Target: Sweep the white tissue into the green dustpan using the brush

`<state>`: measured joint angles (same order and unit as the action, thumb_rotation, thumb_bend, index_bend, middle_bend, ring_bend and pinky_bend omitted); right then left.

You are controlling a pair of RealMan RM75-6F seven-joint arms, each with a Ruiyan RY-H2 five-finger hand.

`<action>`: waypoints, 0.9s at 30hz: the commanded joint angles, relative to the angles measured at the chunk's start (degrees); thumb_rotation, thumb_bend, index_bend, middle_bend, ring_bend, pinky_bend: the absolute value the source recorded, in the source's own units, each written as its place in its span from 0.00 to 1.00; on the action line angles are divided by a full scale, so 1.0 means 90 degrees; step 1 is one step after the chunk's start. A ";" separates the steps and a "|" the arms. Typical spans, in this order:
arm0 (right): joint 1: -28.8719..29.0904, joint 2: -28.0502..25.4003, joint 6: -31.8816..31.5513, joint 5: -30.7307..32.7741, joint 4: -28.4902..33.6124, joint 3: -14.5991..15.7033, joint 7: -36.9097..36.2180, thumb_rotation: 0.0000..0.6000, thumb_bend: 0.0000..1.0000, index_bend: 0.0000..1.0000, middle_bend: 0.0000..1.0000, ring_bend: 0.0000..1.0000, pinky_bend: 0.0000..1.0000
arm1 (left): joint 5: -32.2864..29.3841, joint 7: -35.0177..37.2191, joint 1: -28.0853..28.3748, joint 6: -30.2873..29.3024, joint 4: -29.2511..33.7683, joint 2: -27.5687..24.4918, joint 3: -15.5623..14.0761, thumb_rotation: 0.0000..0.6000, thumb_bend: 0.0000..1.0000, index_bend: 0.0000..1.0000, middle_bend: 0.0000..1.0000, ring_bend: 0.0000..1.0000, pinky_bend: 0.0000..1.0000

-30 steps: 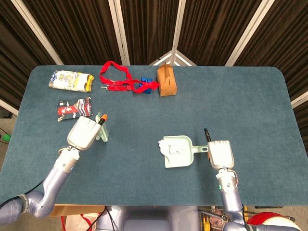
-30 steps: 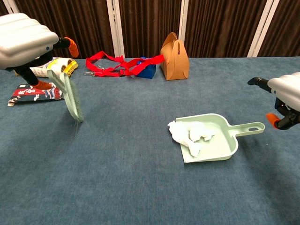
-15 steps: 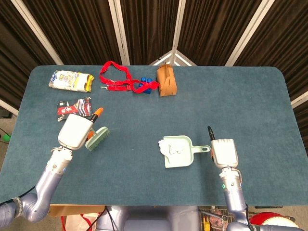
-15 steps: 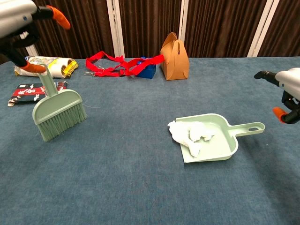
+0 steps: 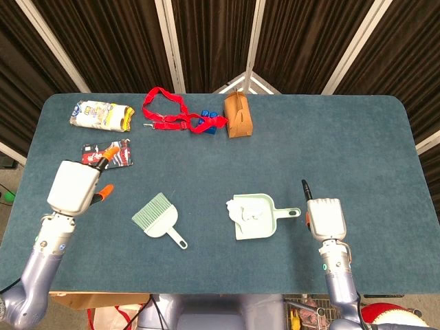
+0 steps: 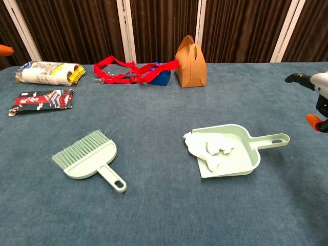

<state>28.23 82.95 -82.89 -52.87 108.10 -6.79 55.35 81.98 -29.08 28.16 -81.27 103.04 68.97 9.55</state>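
Along the far edge of the blue tabletop (image 5: 206, 158) lie a rolled packet of yellow-and-white cloths (image 5: 101, 115) toward the far-left corner, a red strap (image 5: 165, 113) looped beside a small blue object (image 5: 208, 122), and a brown paper gift bag (image 5: 238, 115) standing upright near the middle of that edge. A flat red-and-black snack packet (image 5: 106, 154) lies nearer the left edge. None of these sits between the brush and the dustpan; bare cloth separates the two.

The pale green brush (image 5: 159, 219) lies flat on the tabletop, left of centre toward the near edge, apart from both hands. Its long axis runs diagonally: bristles toward the far-left, handle toward the near-right with its end loop pointing at the near edge. The left hand (image 5: 72, 187) hovers near the left edge, well apart from the brush, holding nothing; how its fingers lie cannot be told from above.

The green dustpan (image 5: 256, 216) sits right of the brush, its open mouth facing left and its handle pointing right toward the right hand (image 5: 324, 218), which is just beside the handle tip without touching it, empty with one finger stretched forward. The white tissue (image 5: 244, 212) lies crumpled in the dustpan mouth, partly overhanging its left lip.
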 commanded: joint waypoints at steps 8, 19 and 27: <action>-0.0163 -0.0275 0.0240 -0.0261 -0.0035 0.0201 -0.0606 1.00 0.51 0.00 0.17 0.10 0.16 | 0.0210 0.0776 -0.1057 -0.0380 0.0394 -0.0593 -0.0932 1.00 0.00 0.04 0.02 0.13 0.27; -0.1238 -0.1515 -0.0049 -0.1743 0.0242 0.0878 -0.3199 1.00 0.32 0.00 0.00 0.00 0.00 | 0.1276 0.2395 -0.2346 -0.1097 -0.0032 -0.1139 -0.2144 1.00 0.00 0.00 0.00 0.00 0.01; -0.2258 -0.2261 -0.1055 -0.3571 -0.0442 0.1757 -0.4589 1.00 0.32 0.00 0.00 0.00 0.00 | 0.1771 0.2603 -0.2923 -0.1668 -0.0966 -0.1042 -0.2362 1.00 0.00 0.00 0.00 0.00 0.01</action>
<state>11.96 65.85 -88.28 -79.33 107.35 5.47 18.48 97.48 -6.11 2.67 -95.57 95.79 59.50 -11.26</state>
